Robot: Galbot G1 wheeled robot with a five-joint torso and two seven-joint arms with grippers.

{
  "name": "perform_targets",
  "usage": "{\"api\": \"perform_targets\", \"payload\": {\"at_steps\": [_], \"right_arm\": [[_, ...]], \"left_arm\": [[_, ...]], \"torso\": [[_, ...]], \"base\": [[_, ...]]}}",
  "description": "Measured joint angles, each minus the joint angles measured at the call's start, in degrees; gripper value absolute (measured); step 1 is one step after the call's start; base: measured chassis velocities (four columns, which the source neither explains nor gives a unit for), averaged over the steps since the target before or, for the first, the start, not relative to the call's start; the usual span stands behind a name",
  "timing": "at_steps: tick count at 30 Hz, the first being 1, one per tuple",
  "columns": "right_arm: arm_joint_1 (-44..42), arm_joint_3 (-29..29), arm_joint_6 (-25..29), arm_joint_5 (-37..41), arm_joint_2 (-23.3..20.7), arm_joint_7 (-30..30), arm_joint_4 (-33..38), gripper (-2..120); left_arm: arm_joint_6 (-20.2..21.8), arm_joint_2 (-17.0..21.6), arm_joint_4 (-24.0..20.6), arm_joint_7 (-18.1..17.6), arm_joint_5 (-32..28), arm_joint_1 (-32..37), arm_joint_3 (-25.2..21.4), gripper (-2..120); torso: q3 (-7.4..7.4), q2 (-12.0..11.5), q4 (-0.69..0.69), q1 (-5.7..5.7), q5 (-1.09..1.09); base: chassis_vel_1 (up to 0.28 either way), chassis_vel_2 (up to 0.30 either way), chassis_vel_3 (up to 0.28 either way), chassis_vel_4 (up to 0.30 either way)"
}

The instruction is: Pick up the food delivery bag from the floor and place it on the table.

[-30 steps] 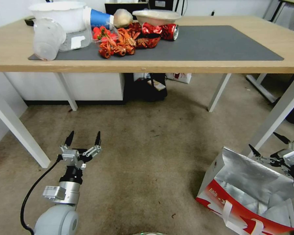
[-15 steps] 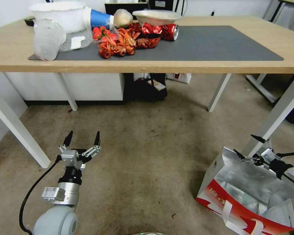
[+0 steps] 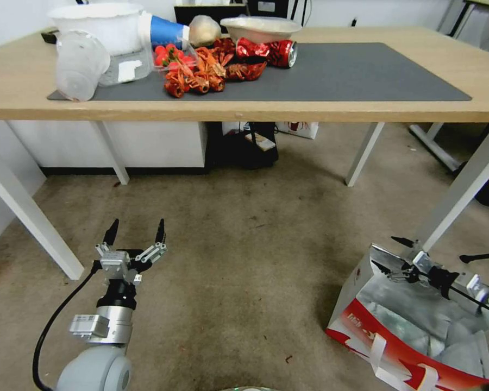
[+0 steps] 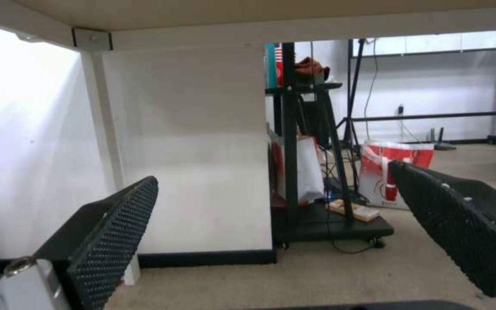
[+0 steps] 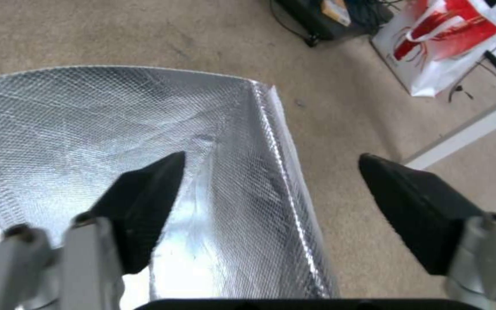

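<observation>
The food delivery bag stands open on the floor at the lower right, showing its silver foil lining, a red side panel and white strap handles. My right gripper is open at the bag's far upper rim. In the right wrist view its fingers straddle the rim: one finger over the foil, the other over the carpet, and the right gripper touches nothing. My left gripper hangs open and idle above the carpet at the lower left. The table spans the top, with a dark grey mat.
White bowls, plastic tubs, red crayfish and a crushed red can crowd the mat's left part. A white table leg stands just behind the bag. Under the table are a black cart and another red-and-white bag.
My right gripper has swung left and down from beside the bag's right corner to its far rim. The left arm has barely shifted. The bag has not moved.
</observation>
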Motion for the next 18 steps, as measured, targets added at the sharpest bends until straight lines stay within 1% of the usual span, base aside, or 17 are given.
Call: {"api": "perform_targets", "payload": {"at_steps": [1,2,3,5,6,8,9,11,12,15,16,18], "right_arm": [[0.5,-0.5,-0.1,0.1,-0.6,-0.5,-0.2,73],[0.5,-0.5,-0.1,0.1,-0.6,-0.5,-0.2,73],[0.6,-0.6,-0.2,0.1,-0.9,-0.7,-0.2,71],[0.6,-0.8,-0.5,0.7,-1.7,-1.7,-0.1,60],[0.6,-0.8,-0.5,0.7,-1.7,-1.7,-0.1,60],[0.5,-1.0,-0.5,0.9,-2.2,-2.0,-0.3,48],[0.5,-1.0,-0.5,0.9,-2.2,-2.0,-0.3,48],[0.2,-1.0,-0.5,1.1,-2.4,-2.1,-0.5,38],[0.2,-1.0,-0.5,1.1,-2.4,-2.1,-0.5,38],[-0.3,-1.0,-0.4,1.2,-2.7,-2.4,-0.6,23],[-0.3,-1.0,-0.4,1.2,-2.7,-2.4,-0.6,23],[-0.4,-1.0,-0.3,1.3,-2.8,-2.7,-0.6,14]], "left_arm": [[0.0,-0.2,0.0,-0.1,0.1,0.0,0.0,100],[0.0,-0.2,0.0,-0.1,0.1,0.0,0.0,100],[0.0,-0.3,-0.1,-0.2,0.1,0.0,0.0,100],[-0.1,-0.7,-0.1,-0.3,0.4,0.0,-0.1,100],[-0.1,-0.7,-0.1,-0.3,0.4,0.0,-0.1,100],[-0.2,-1.0,-0.1,-0.4,0.5,0.0,0.1,100],[-0.2,-1.0,-0.1,-0.4,0.5,0.0,0.1,100],[-0.2,-1.2,-0.1,-0.5,0.6,0.0,0.2,100],[-0.2,-1.2,-0.1,-0.5,0.6,0.0,0.2,100],[-0.3,-1.2,-0.2,-0.6,0.7,0.1,0.2,100],[-0.3,-1.2,-0.2,-0.6,0.7,0.1,0.2,100],[-0.4,-1.3,-0.4,-0.6,0.7,0.2,0.2,100]], "torso": [[0.00,0.0,0.01,0.00,0.00],[0.00,0.0,0.01,0.00,0.00],[0.00,0.0,0.01,0.00,-0.01],[0.00,0.0,0.00,0.00,-0.01],[0.00,0.0,0.00,0.00,-0.01],[0.00,0.0,0.00,0.00,-0.01],[0.00,0.0,0.00,0.00,-0.01],[0.00,0.0,0.00,0.00,-0.01],[0.00,0.0,0.00,0.00,-0.01],[0.00,0.0,0.00,0.00,0.00],[0.00,0.0,0.00,0.00,0.00],[0.00,0.0,0.00,0.00,-0.01]], "base": [[0.000,0.000,0.000,0.000],[0.000,0.000,0.000,0.000],[0.000,0.000,0.000,0.000],[0.000,0.000,0.000,0.000],[0.000,0.000,0.000,0.000],[0.000,0.000,0.000,0.000],[0.000,0.000,0.000,0.000],[0.000,0.000,0.000,0.000],[0.000,0.000,0.000,0.000],[0.000,0.000,0.000,0.000],[0.000,0.000,0.000,0.000],[0.000,0.000,0.000,0.000]]}}
